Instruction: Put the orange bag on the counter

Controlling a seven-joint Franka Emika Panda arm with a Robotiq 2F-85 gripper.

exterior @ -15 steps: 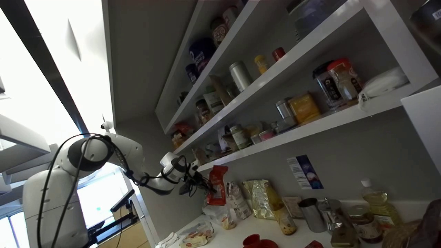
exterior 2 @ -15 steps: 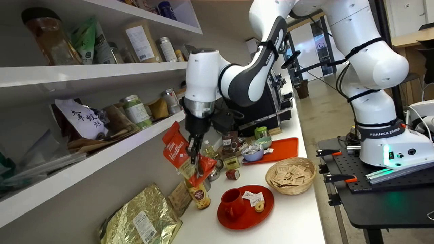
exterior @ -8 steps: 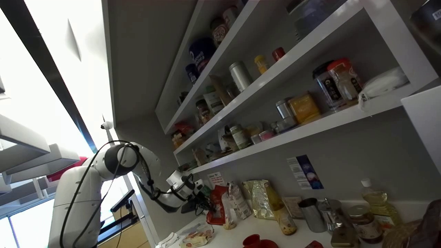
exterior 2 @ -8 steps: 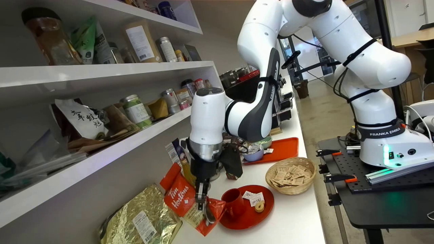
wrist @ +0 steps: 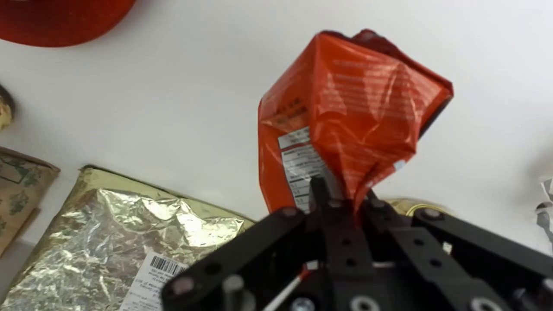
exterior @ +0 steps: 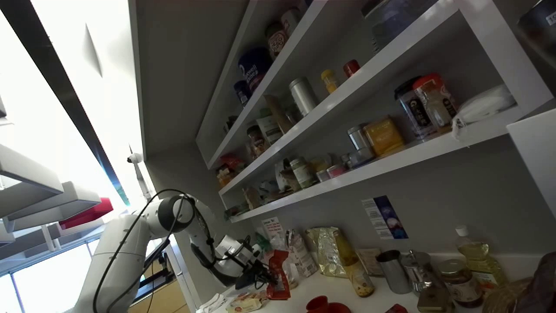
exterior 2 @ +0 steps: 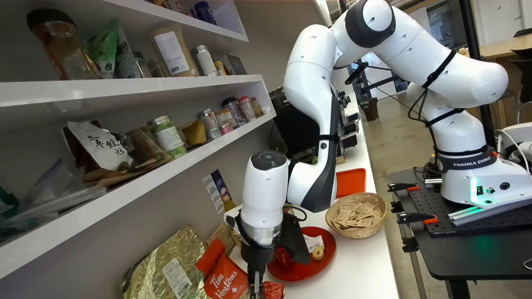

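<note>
The pale counter (exterior 2: 361, 265) lies under the far end of the white arm (exterior 2: 307, 83), with a gold foil bag (wrist: 112, 237) on it. Near that, the orange bag (wrist: 363, 99) is over the counter, whether touching I cannot tell. The jaws clamp it where it bunches together.

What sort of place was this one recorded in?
Probably a kitchen or pantry area, though whether in a home, office or lab I can't tell: white wall shelves holding jars, a white counter below them, and a red plate on it.
</note>
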